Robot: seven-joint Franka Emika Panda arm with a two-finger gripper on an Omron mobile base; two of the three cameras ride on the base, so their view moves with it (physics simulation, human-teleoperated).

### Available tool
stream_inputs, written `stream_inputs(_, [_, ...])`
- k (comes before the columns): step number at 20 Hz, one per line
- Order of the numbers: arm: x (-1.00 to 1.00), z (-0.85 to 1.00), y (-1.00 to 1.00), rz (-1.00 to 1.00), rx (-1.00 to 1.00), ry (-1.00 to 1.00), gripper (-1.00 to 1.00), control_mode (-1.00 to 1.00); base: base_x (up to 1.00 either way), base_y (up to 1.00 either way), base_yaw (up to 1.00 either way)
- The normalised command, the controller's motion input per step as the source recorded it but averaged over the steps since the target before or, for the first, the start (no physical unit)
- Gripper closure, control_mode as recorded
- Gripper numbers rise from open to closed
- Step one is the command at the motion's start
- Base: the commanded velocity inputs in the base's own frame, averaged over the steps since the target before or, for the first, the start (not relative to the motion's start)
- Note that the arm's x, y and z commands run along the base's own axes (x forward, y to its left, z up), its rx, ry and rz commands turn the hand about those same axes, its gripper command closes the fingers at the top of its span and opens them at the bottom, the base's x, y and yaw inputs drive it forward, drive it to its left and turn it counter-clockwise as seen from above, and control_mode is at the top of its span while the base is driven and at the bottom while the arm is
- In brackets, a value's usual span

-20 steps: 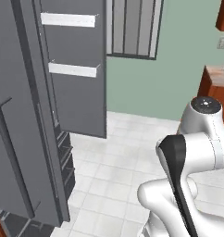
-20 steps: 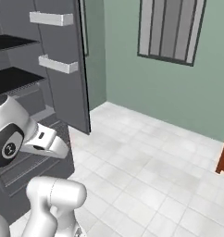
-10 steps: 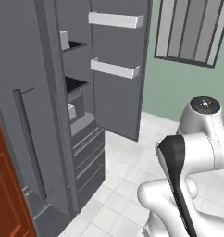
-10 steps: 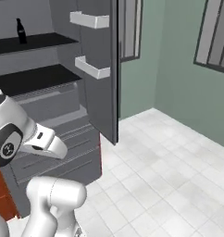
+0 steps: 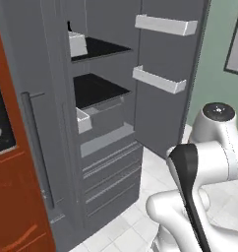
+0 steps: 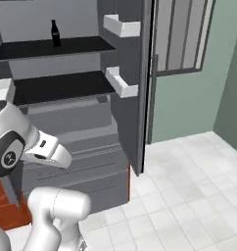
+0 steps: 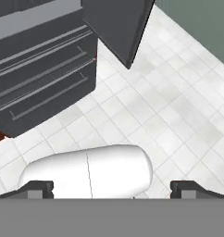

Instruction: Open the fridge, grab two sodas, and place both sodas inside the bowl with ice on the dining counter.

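The grey fridge (image 5: pixel 111 167) (image 6: pixel 81 142) (image 7: pixel 40 60) stands with its right door (image 5: pixel 160 98) (image 6: pixel 140 73) swung wide, baring black shelves and lower drawers. One dark soda bottle (image 6: pixel 55 33) stands upright at the back of the upper shelf. My gripper (image 7: pixel 112 187) is open, its fingertips (image 7: pixel 40 187) far apart with nothing between them. It points down at the tiled floor in front of the fridge drawers, well away from the shelves. The bowl with ice and the dining counter are out of view.
White bins (image 5: pixel 165 24) (image 6: pixel 121 82) line the inside of the open door. A red-brown cabinet (image 5: pixel 13 187) (image 6: pixel 3 196) flanks the fridge on the left. A green wall with a barred window (image 6: pixel 179 34) lies to the right, above the white tile floor (image 6: pixel 189 186).
The whole picture has shifted because the base moved: the fridge interior now sits nearer the middle and larger, and the soda on the upper shelf shows more plainly. The arm's pose looks unchanged.
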Motion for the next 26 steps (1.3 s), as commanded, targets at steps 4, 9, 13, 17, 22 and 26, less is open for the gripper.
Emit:
stream_inputs(4, [0.0,0.0,0.0,0.0,0.0,0.0,-1.0,1.0,0.65,-0.23,0.51])
stream_inputs(9, [0.0,0.0,0.0,0.0,0.0,0.0,-1.0,1.0,0.7,-0.25,0.49])
stream_inputs(13, [0.0,0.0,0.0,0.0,0.0,0.0,-1.0,1.0,0.75,-0.37,0.43])
stream_inputs(17, [0.0,0.0,0.0,0.0,0.0,0.0,-1.0,1.0,0.8,-0.3,0.26])
stream_inputs(22, [0.0,0.0,0.0,0.0,0.0,0.0,-1.0,1.0,0.61,-0.36,0.07])
stream_inputs(26, [0.0,0.0,0.0,0.0,0.0,0.0,-1.0,1.0,0.23,-0.03,0.0])
